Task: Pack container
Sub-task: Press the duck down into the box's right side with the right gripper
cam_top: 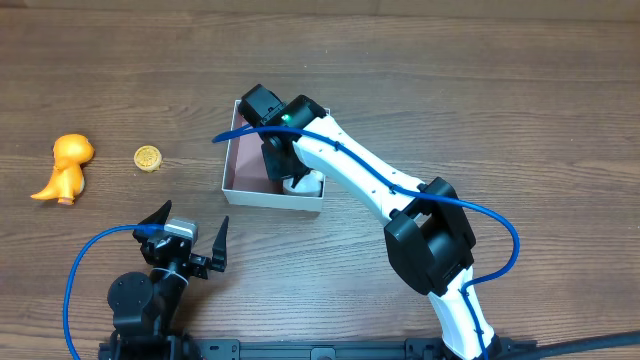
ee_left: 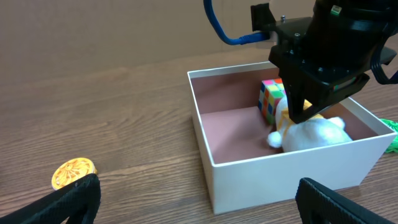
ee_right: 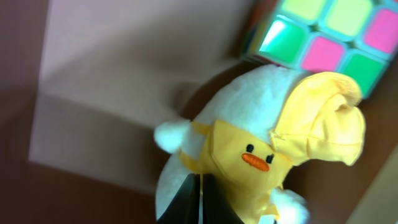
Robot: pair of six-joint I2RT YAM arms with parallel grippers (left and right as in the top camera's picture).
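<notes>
The container (cam_top: 270,198) is a shallow white-walled box with a dusty pink inside, at the table's middle; the left wrist view shows its near wall (ee_left: 286,177). Inside lie a white and yellow plush duck (ee_left: 314,134) (ee_right: 249,124) (cam_top: 305,183) and a colourful puzzle cube (ee_left: 271,99) (ee_right: 323,31). My right gripper (cam_top: 285,170) (ee_left: 301,115) (ee_right: 200,186) reaches down into the box, shut, its tips against the duck with nothing visible between them. My left gripper (cam_top: 191,216) (ee_left: 198,190) stands wide open in front of the box, holding nothing.
An orange dinosaur toy (cam_top: 68,165) and a gold coin-like disc (cam_top: 148,157) (ee_left: 73,173) lie on the wooden table at the left. Something green (ee_left: 392,134) shows past the box's right side. Blue cables trail from both arms.
</notes>
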